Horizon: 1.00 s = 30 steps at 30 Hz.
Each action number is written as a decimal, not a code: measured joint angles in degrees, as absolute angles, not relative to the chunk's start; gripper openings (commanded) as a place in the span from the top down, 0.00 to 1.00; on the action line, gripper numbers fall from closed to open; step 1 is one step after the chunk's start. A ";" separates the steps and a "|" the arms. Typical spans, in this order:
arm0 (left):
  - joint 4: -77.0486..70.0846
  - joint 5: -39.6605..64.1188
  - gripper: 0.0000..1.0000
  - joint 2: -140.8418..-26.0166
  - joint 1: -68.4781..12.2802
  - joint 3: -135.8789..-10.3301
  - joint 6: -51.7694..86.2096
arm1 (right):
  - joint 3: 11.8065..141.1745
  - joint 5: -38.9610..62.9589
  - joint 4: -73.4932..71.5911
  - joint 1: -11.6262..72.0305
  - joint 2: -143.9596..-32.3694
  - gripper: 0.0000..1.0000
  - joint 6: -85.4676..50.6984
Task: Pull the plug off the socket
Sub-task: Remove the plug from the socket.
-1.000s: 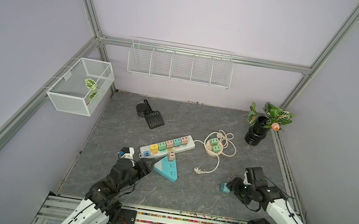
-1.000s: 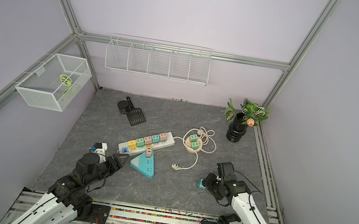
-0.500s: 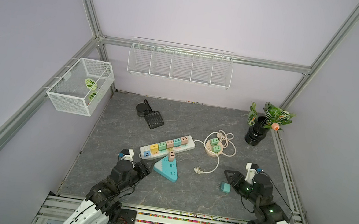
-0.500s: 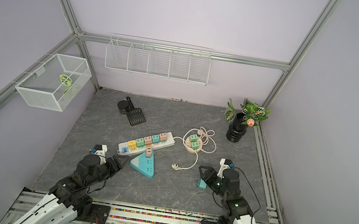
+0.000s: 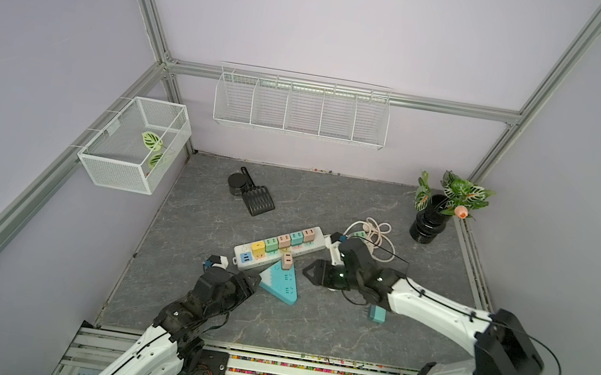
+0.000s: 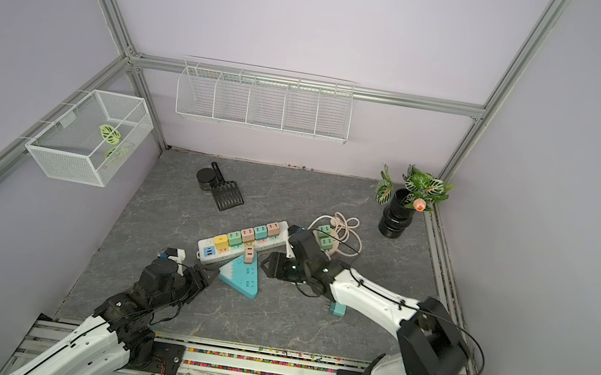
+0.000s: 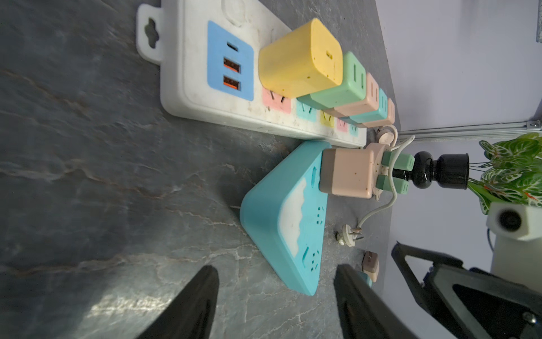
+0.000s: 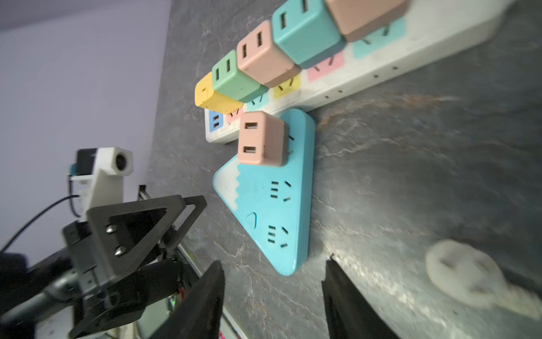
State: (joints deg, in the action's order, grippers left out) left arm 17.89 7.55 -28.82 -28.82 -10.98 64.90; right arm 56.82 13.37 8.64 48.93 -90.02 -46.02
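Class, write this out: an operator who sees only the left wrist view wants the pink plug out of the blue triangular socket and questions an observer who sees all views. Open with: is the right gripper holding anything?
Observer: No. The right gripper has its jaws open and empty, with a corner of the triangular socket just ahead of them.
Operator: What is on the top face of the pink plug?
Observer: Two USB slots, plain in the right wrist view.
Operator: Anything behind the power strip?
Observer: A black scoop lies further back, apart from it.
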 measured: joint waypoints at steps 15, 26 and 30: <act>19.62 7.73 0.32 -26.44 -28.82 -10.98 65.28 | 95.15 -0.49 39.59 52.45 -116.42 0.40 -44.18; 19.11 7.94 0.32 -27.64 -28.82 -10.94 65.36 | 104.09 -0.75 45.95 53.01 -123.74 0.59 -41.67; 16.67 8.67 0.33 -29.95 -28.82 -10.70 65.93 | 107.00 -1.63 47.94 53.04 -125.64 0.74 -40.69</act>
State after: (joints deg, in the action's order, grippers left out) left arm 16.67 8.67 -29.95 -28.82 -10.70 65.93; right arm 107.00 -1.63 47.94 53.04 -125.64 -40.69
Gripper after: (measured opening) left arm 0.674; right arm 0.304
